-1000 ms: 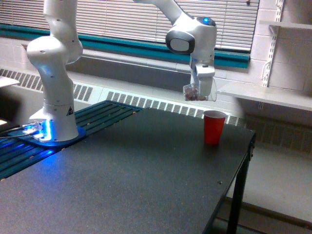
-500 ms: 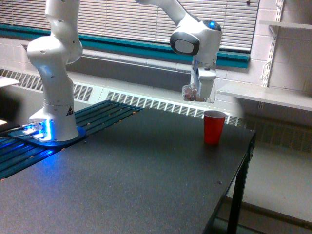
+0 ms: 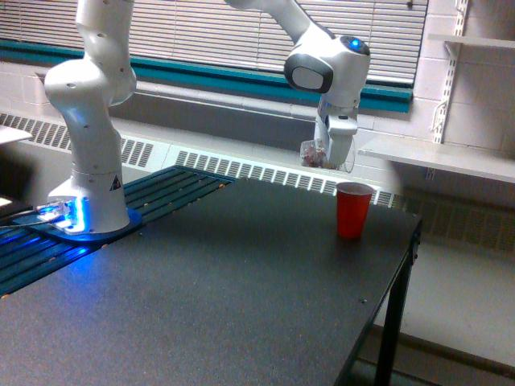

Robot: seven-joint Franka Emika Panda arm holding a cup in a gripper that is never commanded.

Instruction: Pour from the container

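The container (image 3: 316, 154) is a small clear cup with brownish-pink bits inside, hanging tilted in the air in the exterior view. My gripper (image 3: 334, 149) is shut on it, at the end of the white arm. It hovers above and slightly to the exterior view's left of an opaque red cup (image 3: 353, 209), which stands upright on the dark table (image 3: 201, 297) near its far right corner. A gap of air separates the two cups.
The arm's white base (image 3: 88, 193) stands on a blue-lit plate at the exterior view's left. A radiator grille and a window with blinds run behind the table. The table's right edge (image 3: 402, 265) drops off just past the red cup. White shelves hang at the right.
The arm's wrist has shifted slightly toward the exterior view's right and a touch downward, while the clear cup has barely moved. The red cup has not moved.
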